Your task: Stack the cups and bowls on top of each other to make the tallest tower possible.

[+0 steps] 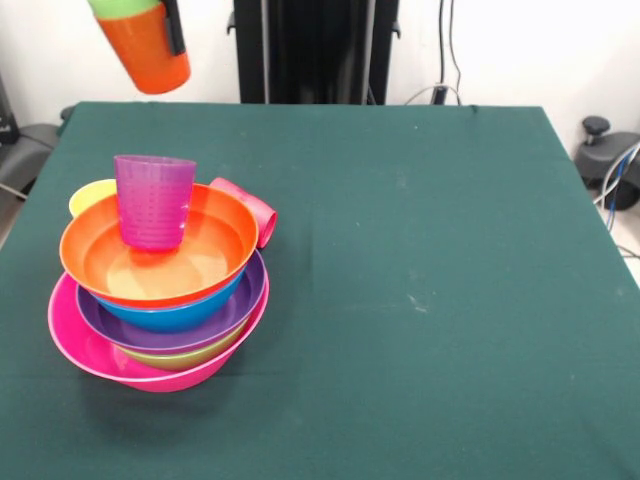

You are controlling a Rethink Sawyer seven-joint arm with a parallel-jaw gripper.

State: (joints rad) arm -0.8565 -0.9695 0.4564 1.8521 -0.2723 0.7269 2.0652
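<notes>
Front view: jaws [172,25] aloft over surface's [420,250] far-left corner, clamped on tilted orange cup [148,50] nested with green cup [122,7], apparently bound for tower [160,300].

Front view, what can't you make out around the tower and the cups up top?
- Gripper: cut off by the top edge; open or shut unclear.
- Green cup in the orange cup: mostly cropped.
- Yellow cup, pink cup: largely hidden behind the orange bowl.
</notes>
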